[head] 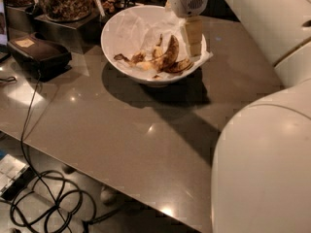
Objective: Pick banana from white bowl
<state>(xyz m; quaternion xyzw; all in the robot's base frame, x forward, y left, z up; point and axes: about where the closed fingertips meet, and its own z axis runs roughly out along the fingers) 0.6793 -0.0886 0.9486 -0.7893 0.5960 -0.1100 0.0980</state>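
The white bowl [121, 35], lined with crumpled white paper, stands at the back middle of the grey table. The banana [169, 54], long, curved, dull yellow with brown blotches, lies in the bowl right of centre. A shorter brown-spotted banana [137, 59] lies to its right. My gripper [192, 42] hangs down from its white wrist over the bowl's right side, just right of the banana and very close to it. I cannot tell whether it touches the banana.
Glass jars of dried snacks [63, 0] stand on a dark stand behind the bowl at the left. A black box [38, 54] with a cable sits at the table's left. My white arm [265, 169] fills the right foreground. Cables [43, 203] lie on the floor below the table's edge.
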